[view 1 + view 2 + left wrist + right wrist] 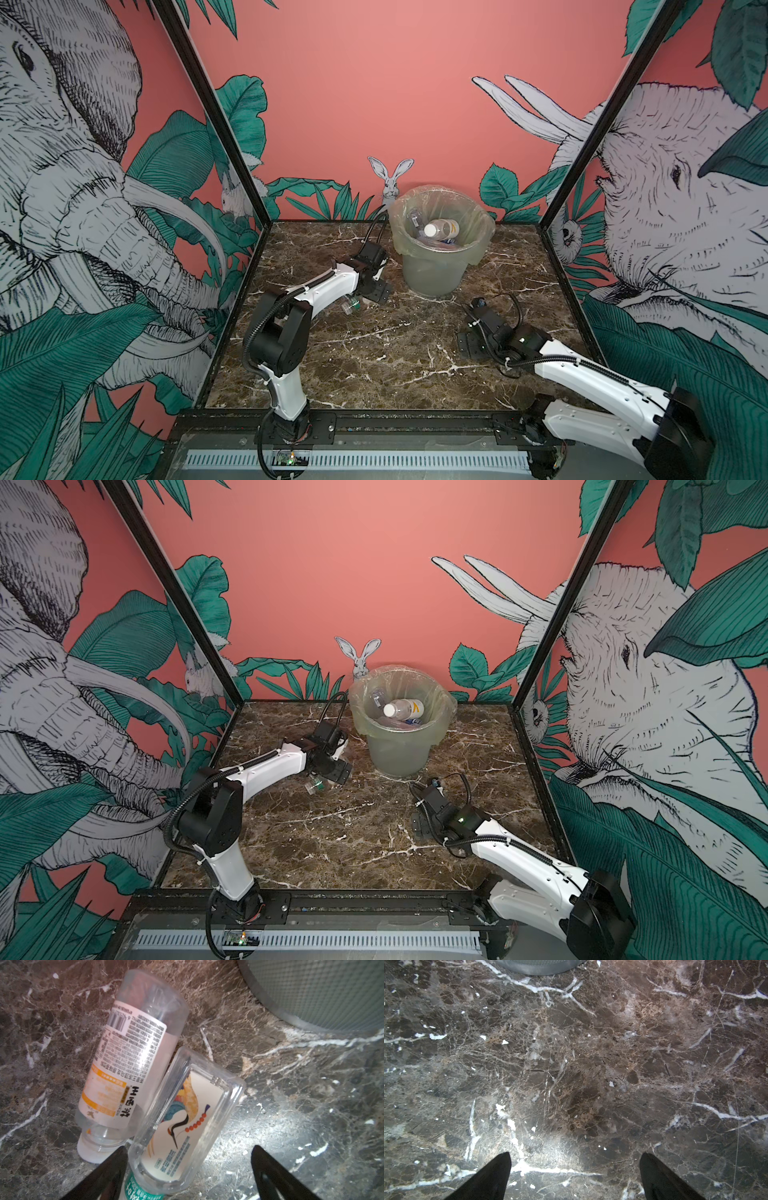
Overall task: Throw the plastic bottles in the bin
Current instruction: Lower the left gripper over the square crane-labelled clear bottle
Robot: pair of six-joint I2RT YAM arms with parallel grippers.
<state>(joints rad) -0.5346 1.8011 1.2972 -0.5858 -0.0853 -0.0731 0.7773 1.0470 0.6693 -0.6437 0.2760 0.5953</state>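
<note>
On the brown marble table [374, 357], just left of the bin [432, 270], my left gripper [189, 1147] is down low over a round bottle [128, 1059] and a flat-sided bottle [187, 1118]. Both lie on their sides and touch each other. The round bottle has a white and orange label and a white cap [89, 1153]. The flat-sided bottle has a bird picture on it and a green label [141, 1190].

In the left wrist view, the neck end of the flat-sided bottle sits between my two black fingers [104, 1178]. The fingers are spread wide. One finger is right by the bottle's edge. The other is apart from it, with bare table in between. So I am not gripping anything. In both top views my arm hides most of these two bottles, and I only see a little bit peeking out.

The bin stands at the back of the table, in the middle. A thin clear bag is folded over its rim. More bottles lie in a pile inside. The top bottle [442, 227] has a white cap and a yellow mark.

My right gripper [575, 1153] is on the right side of the table, well apart from the two bottles. Its fingers are spread wide too, and only bare table shows between them
</note>
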